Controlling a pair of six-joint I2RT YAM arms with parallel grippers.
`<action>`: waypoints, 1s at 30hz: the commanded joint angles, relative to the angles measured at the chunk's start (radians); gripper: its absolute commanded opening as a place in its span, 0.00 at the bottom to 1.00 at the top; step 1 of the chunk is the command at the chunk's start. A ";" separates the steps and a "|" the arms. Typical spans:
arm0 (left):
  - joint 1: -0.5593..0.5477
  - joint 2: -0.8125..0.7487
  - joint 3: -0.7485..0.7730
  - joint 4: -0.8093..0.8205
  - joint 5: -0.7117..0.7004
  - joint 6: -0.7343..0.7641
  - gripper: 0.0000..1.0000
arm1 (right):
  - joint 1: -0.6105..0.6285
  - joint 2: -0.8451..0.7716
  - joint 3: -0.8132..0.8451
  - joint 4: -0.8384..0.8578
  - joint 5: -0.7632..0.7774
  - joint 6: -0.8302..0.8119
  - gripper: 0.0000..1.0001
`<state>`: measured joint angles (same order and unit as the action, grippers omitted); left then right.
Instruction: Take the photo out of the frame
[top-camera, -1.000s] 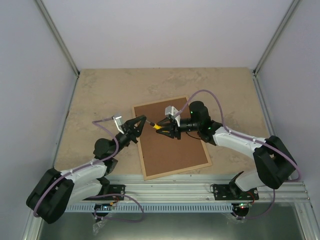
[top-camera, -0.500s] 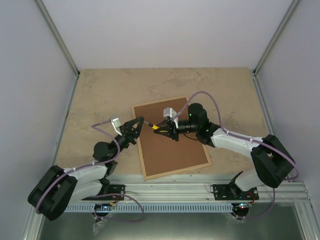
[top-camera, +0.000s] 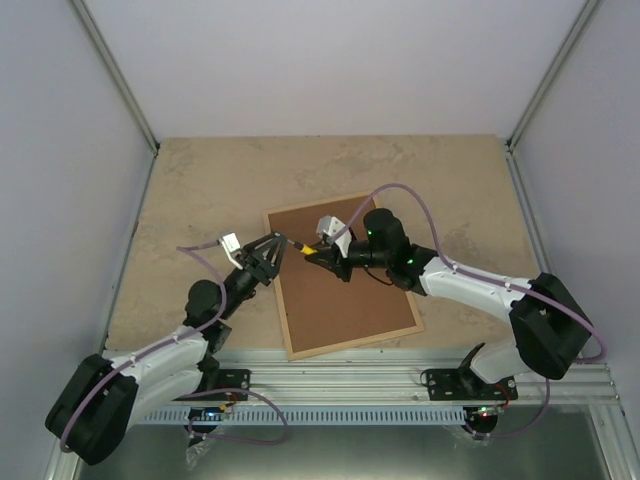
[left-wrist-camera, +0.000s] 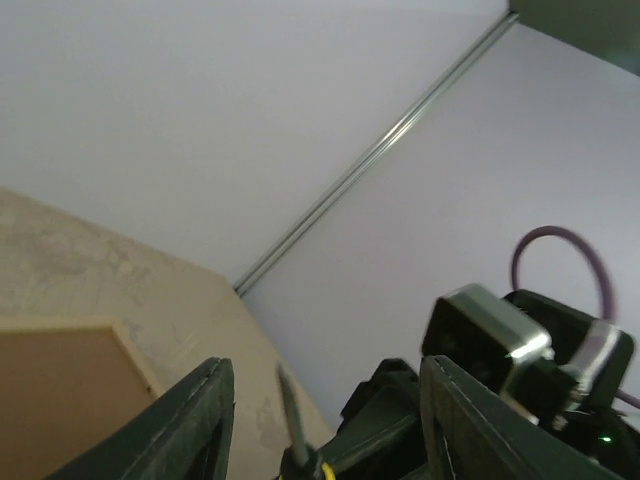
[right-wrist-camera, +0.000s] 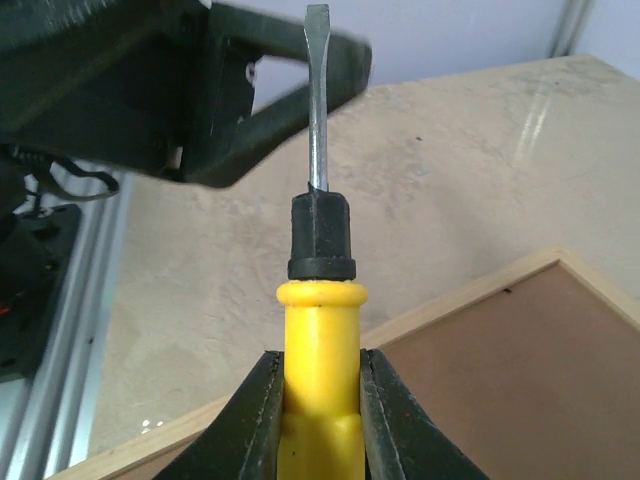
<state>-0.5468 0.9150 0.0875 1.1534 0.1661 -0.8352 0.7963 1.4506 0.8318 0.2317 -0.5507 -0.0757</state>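
Observation:
The frame (top-camera: 291, 335) of pale wood lies face down on the table, its brown backing board (top-camera: 350, 295) uppermost. The photo is hidden beneath it. My right gripper (top-camera: 313, 256) is shut on the yellow handle of a flat-blade screwdriver (right-wrist-camera: 320, 300), above the frame's far left part. The blade points at my left gripper (top-camera: 276, 246). That gripper stands open, and the blade (left-wrist-camera: 290, 415) sits between its fingers (left-wrist-camera: 200, 420) without touching them. In the right wrist view, the frame's rim (right-wrist-camera: 455, 298) and the board (right-wrist-camera: 530, 380) lie below the tool.
Beige stone-patterned tabletop (top-camera: 210, 190) surrounds the frame, closed in by white walls at the back and both sides. An aluminium rail (top-camera: 400, 375) with the arm bases runs along the near edge. The right arm's wrist camera (left-wrist-camera: 490, 335) faces the left gripper closely.
My left gripper has opened around the screwdriver blade. My right gripper has closed on the yellow handle. Both arms have shifted only slightly.

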 joint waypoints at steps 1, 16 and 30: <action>0.003 0.027 0.021 -0.071 -0.019 -0.101 0.54 | 0.039 -0.021 0.059 -0.060 0.176 -0.057 0.01; 0.001 0.356 0.012 0.365 0.105 -0.323 0.40 | 0.113 0.035 0.115 -0.099 0.367 -0.101 0.01; 0.002 0.480 0.025 0.503 0.109 -0.383 0.00 | 0.126 0.064 0.106 -0.078 0.393 -0.113 0.00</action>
<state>-0.5449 1.3708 0.0978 1.4746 0.2668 -1.1934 0.9073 1.5024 0.9287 0.1276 -0.1604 -0.1696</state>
